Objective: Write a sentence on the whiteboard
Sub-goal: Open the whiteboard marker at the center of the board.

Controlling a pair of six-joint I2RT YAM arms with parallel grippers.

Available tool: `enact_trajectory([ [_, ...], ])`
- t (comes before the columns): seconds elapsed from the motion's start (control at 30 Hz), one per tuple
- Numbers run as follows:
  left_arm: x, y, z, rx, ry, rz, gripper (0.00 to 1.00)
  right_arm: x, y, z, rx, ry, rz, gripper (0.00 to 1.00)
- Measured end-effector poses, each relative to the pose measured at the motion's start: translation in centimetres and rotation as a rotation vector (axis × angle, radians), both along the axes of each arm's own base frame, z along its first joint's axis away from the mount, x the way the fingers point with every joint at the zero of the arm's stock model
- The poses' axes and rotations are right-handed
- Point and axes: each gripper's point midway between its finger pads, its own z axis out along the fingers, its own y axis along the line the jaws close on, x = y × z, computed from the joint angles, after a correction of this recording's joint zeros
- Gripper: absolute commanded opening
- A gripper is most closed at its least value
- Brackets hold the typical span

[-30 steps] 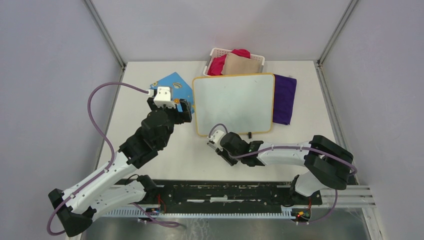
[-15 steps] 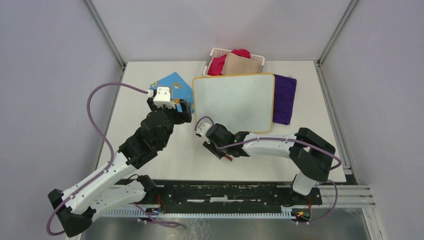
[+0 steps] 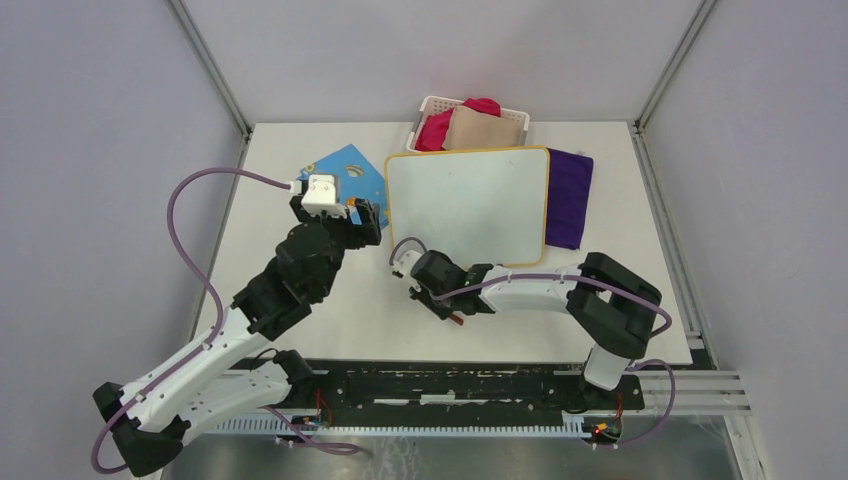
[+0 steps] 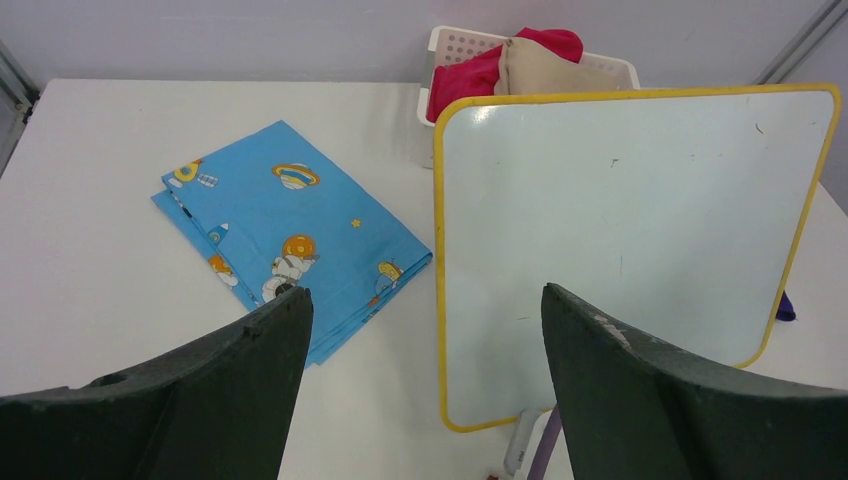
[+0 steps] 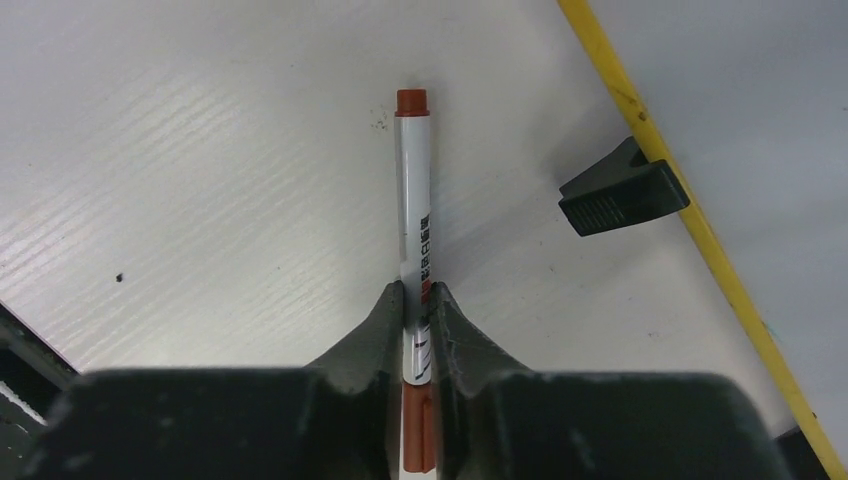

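— Well, what does the overhead view give you that the wrist views don't?

— Both arms whole. The left one reaches up from the near-left corner, bent at the elbow. Its wrist is over the near part of the blue cloth (image 3: 345, 172), just beside the board (image 3: 468, 205). The right one folds leftward, low across the table (image 3: 370, 320), in front of the board's near edge.

— And the wrists?

— The left gripper (image 4: 425, 293) is spread wide with nothing in it. Between its fingers you look along the board's left frame, with the cloth to the left and the basket (image 4: 445, 45) behind.

— The right?

— The right gripper (image 5: 417, 300) is pinched tight on the marker (image 5: 413, 220), low on its white barrel. The pen points straight away from the fingers, red-brown end farthest out. From overhead only a red tip shows by the wrist.

— Is it resting on the table?

— Can't tell.

— Where's the board from there?

— Off to the pen's right, apart from it, its yellow frame running diagonally. One black foot (image 5: 623, 188) sticks out toward the marker. The board lies mid-table, with the basket right at its far edge and a purple cloth (image 3: 568, 198) along its right side.
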Motion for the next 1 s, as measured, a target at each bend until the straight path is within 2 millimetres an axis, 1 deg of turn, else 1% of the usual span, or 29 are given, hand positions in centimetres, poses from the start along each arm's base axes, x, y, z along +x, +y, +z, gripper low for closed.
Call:
enact_trajectory([
  [0.03,0.0,0.0,0.0,0.0,0.0,0.0,0.89,0.0,0.1,0.0,0.005,0.003,-0.001,0.06],
  [0.1,0.0,0.0,0.0,0.0,0.0,0.0,0.89,0.0,0.1,0.0,0.014,0.0,-0.007,0.0],
  [0.23,0.0,0.0,0.0,0.0,0.0,0.001,0.89,-0.1,0.0,0.1,0.051,-0.009,-0.018,0.0],
  [0.3,0.0,0.0,0.0,0.0,0.0,0.001,0.89,-0.7,-0.8,0.2,0.065,-0.002,-0.026,0.0],
  [0.37,0.0,0.0,0.0,0.0,-0.001,0.001,0.88,-1.2,-1.5,0.9,0.089,-0.001,-0.03,0.0],
  [0.4,0.0,0.0,0.0,-0.001,-0.001,0.001,0.88,-1.5,-1.7,1.7,0.116,-0.008,-0.035,0.0],
  [0.43,0.0,0.0,0.1,-0.002,-0.002,0.001,0.88,-1.6,-1.9,2.6,0.146,-0.02,-0.037,0.0],
  [0.5,-0.1,0.1,0.2,-0.007,-0.007,0.0,0.87,-1.5,-2.1,5.5,0.233,-0.068,-0.049,0.0],
  [0.6,-0.5,0.5,0.8,-0.027,-0.026,0.0,0.87,-0.9,-2.4,11.3,0.404,-0.184,-0.083,0.0],
  [0.7,-1.1,1.1,1.6,-0.062,-0.058,0.001,0.9,-0.3,-3.5,16.5,0.572,-0.308,-0.131,0.0],
  [0.73,-1.3,1.3,2.0,-0.075,-0.07,-0.001,0.91,-0.3,-4.1,17.9,0.625,-0.343,-0.149,0.0],
  [0.8,-1.6,1.3,2.8,-0.1,-0.092,-0.013,0.91,-0.3,-5.1,20.0,0.723,-0.401,-0.175,0.0],
  [0.87,-2.0,0.5,3.4,-0.124,-0.106,-0.07,0.92,-0.6,-6.0,21.7,0.825,-0.448,-0.193,0.0],
  [0.97,-3.0,-2.0,4.5,-0.166,-0.118,-0.223,0.93,-0.9,-6.4,24.2,0.955,-0.494,-0.199,0.0],
  [1.0,-3.5,-3.1,4.9,-0.182,-0.121,-0.289,0.93,-0.9,-6.4,25.1,0.992,-0.506,-0.198,0.0],
])
